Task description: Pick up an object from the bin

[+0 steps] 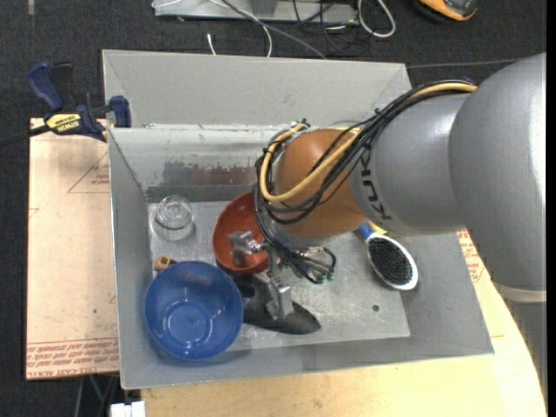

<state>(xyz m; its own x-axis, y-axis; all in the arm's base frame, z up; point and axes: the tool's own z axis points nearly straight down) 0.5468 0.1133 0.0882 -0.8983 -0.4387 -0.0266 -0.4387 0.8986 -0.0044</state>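
Looming nearest the lens, the robot's grey arm (486, 146) is reaching in from the right, its orange wrist cover (321, 189) and looped cables hanging over the middle of the bin (369, 313). Below it the gripper (278, 301) is pointing down onto a flat black thing (297, 322), which is lying on the bin floor near the front wall (whether the tool is spread or closed, I cannot tell). Just left of that thing a blue bowl (193, 309) is sitting upright. Behind the gripper a red bowl (231, 233) is showing partly from under the wrist. Further left a clear glass (172, 215) is standing, with a small tan block (162, 264) beside the blue bowl's rim. Well to the right a white hairbrush (393, 263) is lying flat.
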